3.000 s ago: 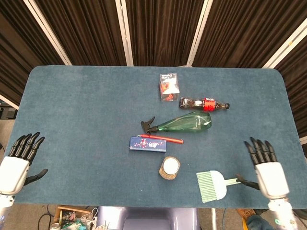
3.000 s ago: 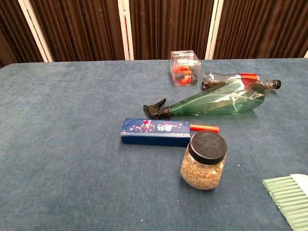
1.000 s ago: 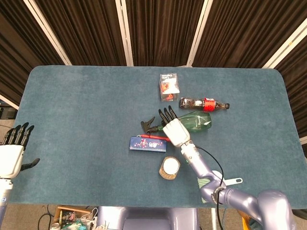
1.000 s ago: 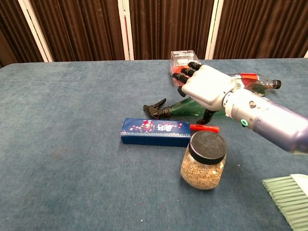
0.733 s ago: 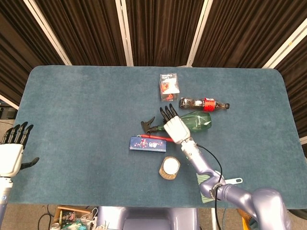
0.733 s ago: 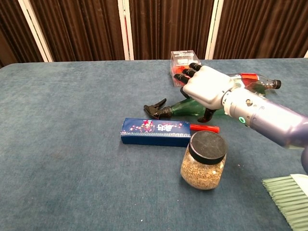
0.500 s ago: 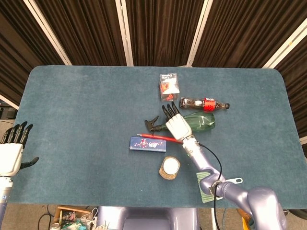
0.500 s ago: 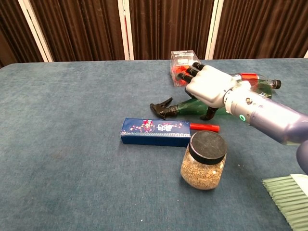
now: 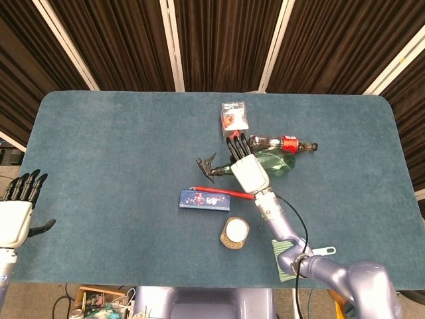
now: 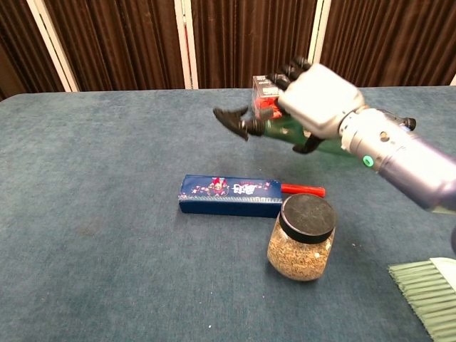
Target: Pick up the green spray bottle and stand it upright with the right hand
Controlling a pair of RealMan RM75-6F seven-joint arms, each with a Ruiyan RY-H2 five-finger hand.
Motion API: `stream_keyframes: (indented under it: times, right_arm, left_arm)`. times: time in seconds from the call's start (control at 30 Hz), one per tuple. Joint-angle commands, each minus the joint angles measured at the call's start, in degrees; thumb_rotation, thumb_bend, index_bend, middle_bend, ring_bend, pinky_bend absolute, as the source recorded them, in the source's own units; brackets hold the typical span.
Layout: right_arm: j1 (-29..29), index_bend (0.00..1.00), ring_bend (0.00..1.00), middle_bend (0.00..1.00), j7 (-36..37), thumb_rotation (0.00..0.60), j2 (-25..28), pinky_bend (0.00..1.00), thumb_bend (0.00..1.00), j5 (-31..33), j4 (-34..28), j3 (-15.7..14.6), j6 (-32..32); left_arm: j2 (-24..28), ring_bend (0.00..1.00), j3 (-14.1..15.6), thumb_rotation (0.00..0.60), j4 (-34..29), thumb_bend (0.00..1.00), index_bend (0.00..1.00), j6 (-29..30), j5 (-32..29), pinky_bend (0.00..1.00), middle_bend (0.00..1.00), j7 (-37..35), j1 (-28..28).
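My right robot hand (image 10: 318, 97) grips the green spray bottle (image 10: 285, 130) around its neck, holding it lifted off the tabletop (image 10: 107, 214) with the black nozzle pointing left. Below it lie a blue box (image 10: 229, 195), a red pen (image 10: 303, 189) and a lidded jar (image 10: 302, 236). My left robot hand (image 9: 18, 207) hovers open above the tabletop's near-left edge.

A robot test lab or studio: a rounded table covered in blue-grey carpet-like felt (image 9: 99, 153) stands before dark brown pleated curtains with white vertical rails (image 9: 219, 40), with tangled cables on the floor (image 9: 99, 302) beneath
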Motion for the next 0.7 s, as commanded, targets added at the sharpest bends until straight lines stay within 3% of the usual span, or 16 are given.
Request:
stream_keyframes:
  times: [0.03,0.23,0.47,0.7]
  right_arm:
    - [-1.94,0.95,0.0,0.08,-0.58,0.6,4.71,0.0,0.5,-2.11,-8.43,0.15,4.74]
    - [-4.64,0.96,0.0,0.09,6.27,0.6,10.81,0.0,0.5,-3.35,-21.08,1.85,10.36]
    - [-8.42,0.97,0.0,0.1,24.09,0.6,16.11,0.0,0.5,-4.09,-29.55,4.44,17.1]
    - [-12.4,0.97,0.0,0.1,46.11,0.6,20.58,0.0,0.52,2.14,-35.97,5.79,14.22]
  left_arm:
    - [0.33,0.0,0.51,0.6,-0.36,0.04,0.0,0.84,1.03,0.08,0.0,-0.5,0.4]
    - [0.67,0.0,1.16,0.6,-0.71,0.04,0.0,1.95,2.63,0.08,0.0,-1.07,0.78]
    - [1.98,0.0,3.11,0.6,-1.88,0.04,0.0,0.66,5.56,0.08,0.0,-5.54,0.18]
    - [2.04,0.0,3.1,0.6,-1.51,0.04,0.0,0.19,5.85,0.08,0.0,-5.46,-0.26]
